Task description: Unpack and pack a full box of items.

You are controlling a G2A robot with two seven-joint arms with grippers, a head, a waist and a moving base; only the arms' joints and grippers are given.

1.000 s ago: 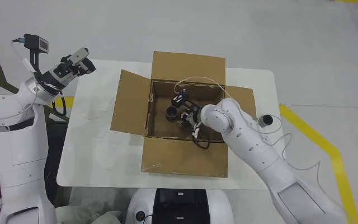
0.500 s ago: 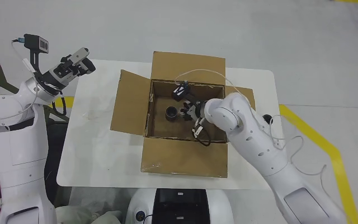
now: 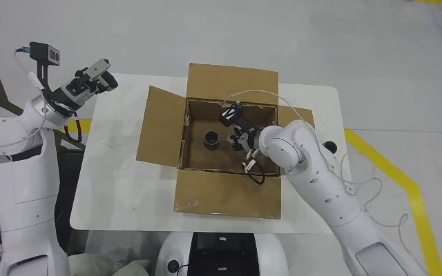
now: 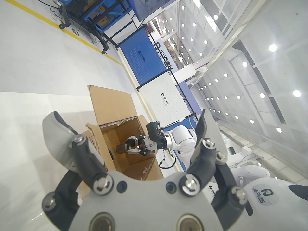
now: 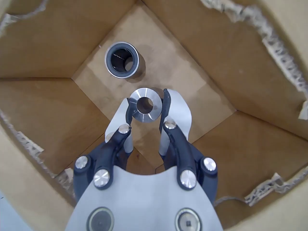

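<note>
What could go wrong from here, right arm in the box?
1. The right end effector grips the smooth silver sleeve between narrow fingertips; it may slip.
2. The second sleeve stands close by on the box floor; a sideways move could topple it.
3. Torn flap edges could catch the wrist on exit.

Left gripper (image 4: 130, 121) spread, raised; right gripper (image 5: 146, 105), pointing down at a slant, clamps a metal sleeve (image 5: 147, 116).
</note>
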